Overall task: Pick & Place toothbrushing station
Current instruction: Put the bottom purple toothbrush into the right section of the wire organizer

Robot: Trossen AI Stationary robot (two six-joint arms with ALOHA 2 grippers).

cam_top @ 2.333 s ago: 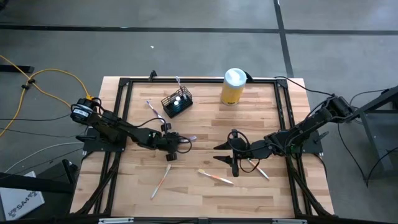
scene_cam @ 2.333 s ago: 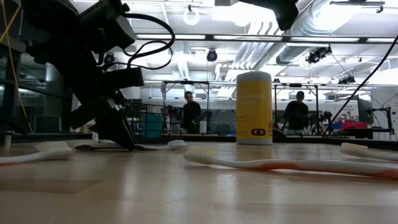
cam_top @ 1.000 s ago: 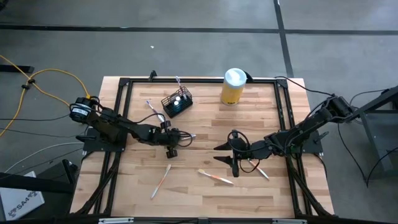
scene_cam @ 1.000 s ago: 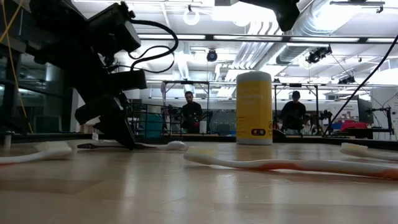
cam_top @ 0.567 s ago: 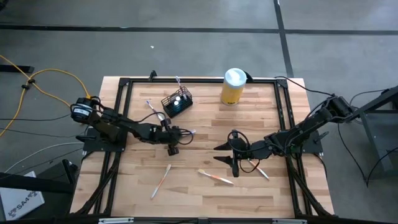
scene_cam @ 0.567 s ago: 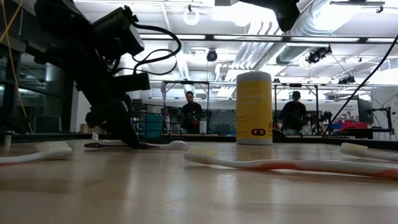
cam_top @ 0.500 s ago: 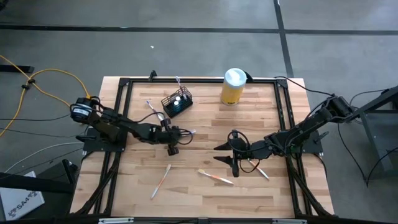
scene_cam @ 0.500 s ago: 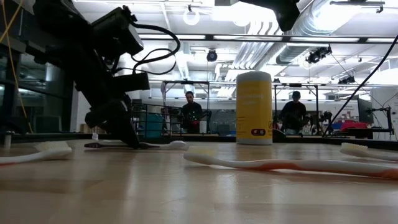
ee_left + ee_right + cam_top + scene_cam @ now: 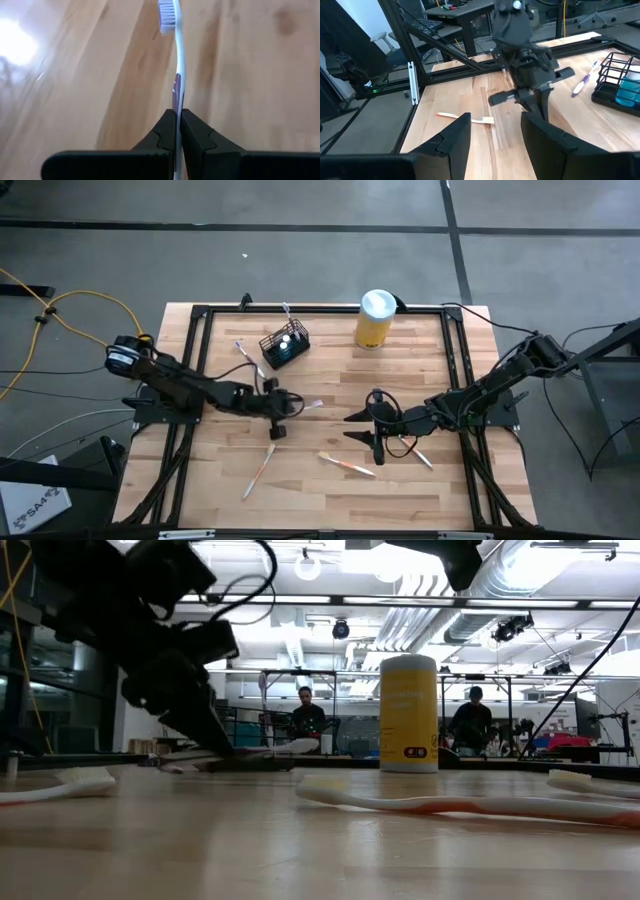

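The toothbrushing station, a small black wire-mesh holder (image 9: 285, 345), stands on its base at the table's far left of middle. It also shows in the right wrist view (image 9: 622, 82). My left gripper (image 9: 281, 406) is near the table's middle, on the near side of the holder, shut on a white-and-purple toothbrush (image 9: 177, 60). The brush head (image 9: 312, 403) points toward the table's right. My right gripper (image 9: 352, 426) hangs open right of it, with nothing between its fingers (image 9: 462, 135). My left gripper pinches the toothbrush's handle (image 9: 176, 102) between its two fingers, around mid-length. The fingers slant down from the table's left and lie along the brush. The brush is off the table, its bristle end (image 9: 300, 746) a little higher than its tail.
A yellow canister (image 9: 374, 318) with a white lid stands at the far middle. Loose toothbrushes lie on the wood: one near the holder (image 9: 243, 352), one near left (image 9: 258, 470), an orange one near the middle (image 9: 347, 465), one under the right arm (image 9: 415, 452).
My left gripper has risen and tipped toward level, taking the white-and-purple toothbrush with it. The brush lay flat on the table a second ago. Now it is lifted, with its head end raised and swung slightly toward the near edge.
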